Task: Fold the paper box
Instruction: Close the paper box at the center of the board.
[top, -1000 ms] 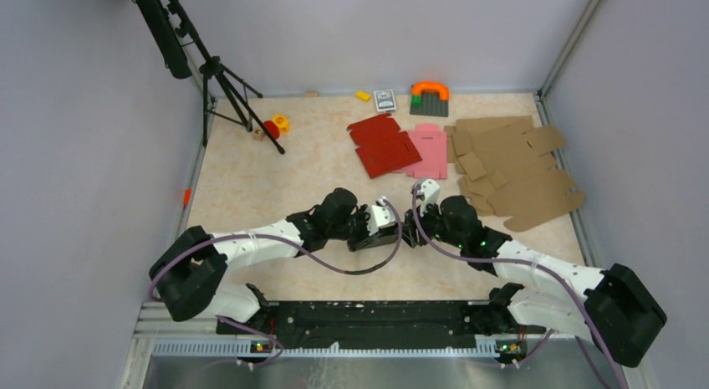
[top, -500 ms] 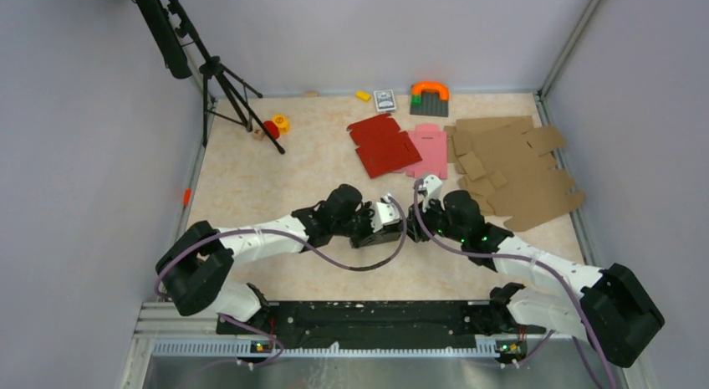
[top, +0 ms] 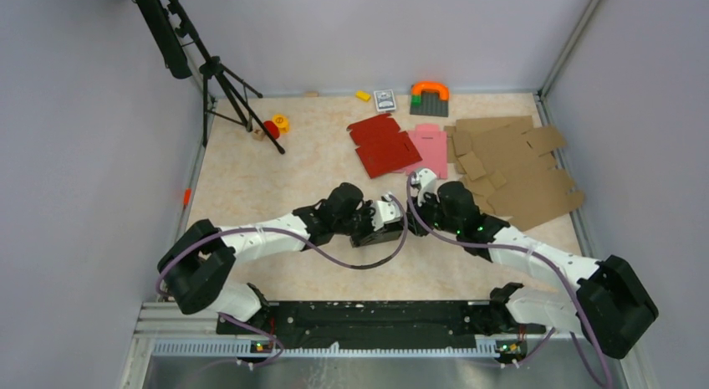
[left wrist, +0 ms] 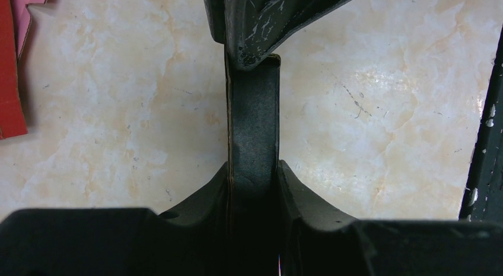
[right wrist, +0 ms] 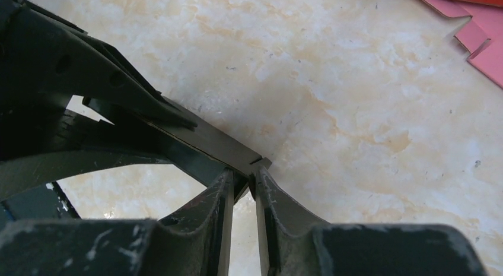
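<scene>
The paper box (left wrist: 254,121) is a black cardboard piece held off the table between both arms at mid-table. My left gripper (left wrist: 254,169) is shut on a narrow folded strip of it, which runs straight out from the jaws. In the top view the left gripper (top: 386,225) and right gripper (top: 415,215) meet tip to tip, and the box (top: 396,232) is mostly hidden between them. My right gripper (right wrist: 243,175) has its jaws drawn narrow and is closing on a corner of the box (right wrist: 201,139); the left gripper's fingers (right wrist: 65,56) show behind it.
A red blank (top: 383,145) and a pink blank (top: 428,150) lie at the back. Brown cardboard blanks (top: 510,167) lie at the right. A tripod (top: 221,79) stands back left, near small toys (top: 276,125). An orange-and-green block piece (top: 429,96) and a card deck (top: 385,99) sit by the back wall.
The right gripper has stayed beside the left gripper, and its jaws have narrowed onto the box's corner. The left arm shifted slightly right, still gripping.
</scene>
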### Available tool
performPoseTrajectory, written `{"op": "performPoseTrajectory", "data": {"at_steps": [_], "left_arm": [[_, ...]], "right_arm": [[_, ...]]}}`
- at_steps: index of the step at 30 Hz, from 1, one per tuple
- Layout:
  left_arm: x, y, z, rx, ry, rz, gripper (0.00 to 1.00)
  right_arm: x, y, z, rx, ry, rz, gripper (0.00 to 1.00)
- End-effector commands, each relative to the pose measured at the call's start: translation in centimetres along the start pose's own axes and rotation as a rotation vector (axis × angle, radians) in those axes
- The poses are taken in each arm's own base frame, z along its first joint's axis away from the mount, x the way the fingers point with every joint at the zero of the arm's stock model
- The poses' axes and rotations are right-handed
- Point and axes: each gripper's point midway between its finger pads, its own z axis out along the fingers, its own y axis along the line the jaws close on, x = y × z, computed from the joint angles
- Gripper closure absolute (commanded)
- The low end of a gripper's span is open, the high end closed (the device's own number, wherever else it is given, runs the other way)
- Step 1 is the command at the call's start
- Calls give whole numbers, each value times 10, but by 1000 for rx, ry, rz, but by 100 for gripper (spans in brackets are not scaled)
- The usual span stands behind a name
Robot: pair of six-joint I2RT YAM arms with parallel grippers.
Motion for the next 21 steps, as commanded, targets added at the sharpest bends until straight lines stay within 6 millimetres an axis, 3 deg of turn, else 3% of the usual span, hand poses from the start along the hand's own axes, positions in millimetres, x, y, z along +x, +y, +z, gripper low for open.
{"op": "performPoseTrajectory", "data": {"at_steps": [1, 3, 9, 21], "left_arm": [[33, -9, 1, 30, 127, -28, 80], [33, -9, 1, 30, 127, -28, 80], [34, -9, 2, 33, 136, -32, 77], [41, -10, 10, 34, 215, -31, 76]], "right_arm": [[-22, -1, 1, 14, -8, 2, 80], [-23, -5, 0, 35, -1, 1, 81], [-29, -4, -3, 54, 49, 36, 100], [-39, 8, 4, 38, 256, 155, 100]]}}
